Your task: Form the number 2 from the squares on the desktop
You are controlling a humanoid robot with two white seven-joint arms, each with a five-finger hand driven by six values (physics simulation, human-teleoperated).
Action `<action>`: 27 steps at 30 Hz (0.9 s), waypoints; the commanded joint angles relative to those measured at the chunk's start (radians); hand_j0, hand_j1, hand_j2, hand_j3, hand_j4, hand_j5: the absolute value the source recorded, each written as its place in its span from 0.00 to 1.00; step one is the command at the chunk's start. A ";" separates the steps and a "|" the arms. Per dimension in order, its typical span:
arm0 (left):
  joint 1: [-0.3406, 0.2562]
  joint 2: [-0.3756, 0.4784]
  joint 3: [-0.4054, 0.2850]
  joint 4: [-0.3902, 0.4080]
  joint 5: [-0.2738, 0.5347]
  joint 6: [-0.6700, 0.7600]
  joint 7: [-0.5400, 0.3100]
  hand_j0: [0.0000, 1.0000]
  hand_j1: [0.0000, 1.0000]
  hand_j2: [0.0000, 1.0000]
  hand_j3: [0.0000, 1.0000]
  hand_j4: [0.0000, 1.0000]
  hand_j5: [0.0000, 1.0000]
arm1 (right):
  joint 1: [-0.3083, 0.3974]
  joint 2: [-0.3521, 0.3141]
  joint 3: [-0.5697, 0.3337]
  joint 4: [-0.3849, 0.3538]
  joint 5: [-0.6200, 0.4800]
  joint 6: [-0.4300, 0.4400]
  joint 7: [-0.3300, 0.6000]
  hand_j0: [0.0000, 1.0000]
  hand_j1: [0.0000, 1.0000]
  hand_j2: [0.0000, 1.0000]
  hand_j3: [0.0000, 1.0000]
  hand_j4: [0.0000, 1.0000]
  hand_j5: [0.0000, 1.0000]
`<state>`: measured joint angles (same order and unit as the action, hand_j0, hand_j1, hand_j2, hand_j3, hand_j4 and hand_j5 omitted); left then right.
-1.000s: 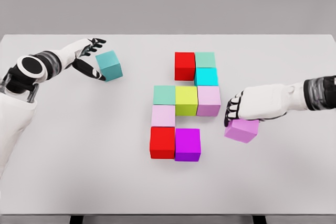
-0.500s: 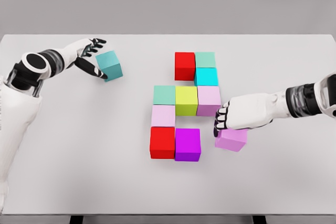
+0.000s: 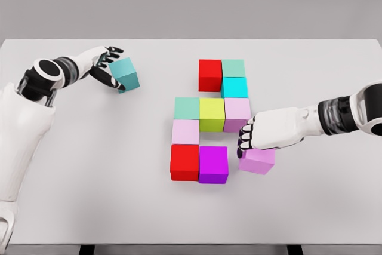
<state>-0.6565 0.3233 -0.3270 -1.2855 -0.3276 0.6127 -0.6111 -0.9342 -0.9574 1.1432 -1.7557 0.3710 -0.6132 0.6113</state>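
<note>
Several coloured cubes form a figure mid-table: red [image 3: 210,74] and pale green [image 3: 233,68] on top, cyan [image 3: 234,87] below, then a row of mint [image 3: 187,108], yellow-green [image 3: 212,114] and light pink [image 3: 237,113], a pale pink cube [image 3: 185,131], and red [image 3: 185,161] with magenta [image 3: 213,164] at the bottom. My right hand [image 3: 246,140] is shut on a violet cube [image 3: 258,161] just right of the magenta one, a small gap between them. My left hand [image 3: 111,68] is open at a teal cube [image 3: 125,74] at the upper left.
The white table [image 3: 89,195] spans the view, its front edge near the bottom and its far edge at the top. The grey wall lies behind it.
My right hand has carried the violet cube leftward toward the magenta cube. My left hand has closed in slightly on the teal cube, which stays in place.
</note>
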 commanded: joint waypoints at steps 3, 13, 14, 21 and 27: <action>-0.008 -0.009 0.000 0.028 -0.004 -0.002 0.000 0.95 0.95 0.95 0.95 0.95 0.95 | 0.000 0.000 0.000 -0.001 -0.004 0.002 0.000 0.66 0.66 0.66 0.66 0.66 0.66; -0.018 -0.016 0.002 0.057 -0.004 -0.002 0.000 0.90 0.90 0.90 0.90 0.90 0.90 | 0.000 0.019 0.001 -0.001 -0.006 0.002 0.000 0.69 0.69 0.69 0.69 0.69 0.69; -0.021 -0.017 0.002 0.055 -0.004 -0.002 0.000 0.87 0.87 0.87 0.87 0.87 0.87 | 0.000 0.019 0.001 -0.001 -0.006 0.002 0.000 0.69 0.69 0.69 0.69 0.69 0.69; -0.021 -0.026 0.002 0.055 -0.004 -0.002 0.000 0.73 0.73 0.73 0.73 0.73 0.73 | -0.009 0.002 -0.014 -0.001 -0.021 0.002 0.000 1.00 1.00 1.00 1.00 1.00 1.00; -0.020 -0.027 0.020 0.057 -0.004 -0.002 0.000 0.67 0.67 0.67 0.67 0.67 0.67 | -0.011 -0.095 -0.115 0.001 -0.135 0.002 0.000 1.00 1.00 1.00 1.00 1.00 1.00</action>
<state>-0.6765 0.2963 -0.3110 -1.2286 -0.3318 0.6128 -0.6111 -0.9449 -1.0175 1.0588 -1.7550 0.2719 -0.6129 0.6111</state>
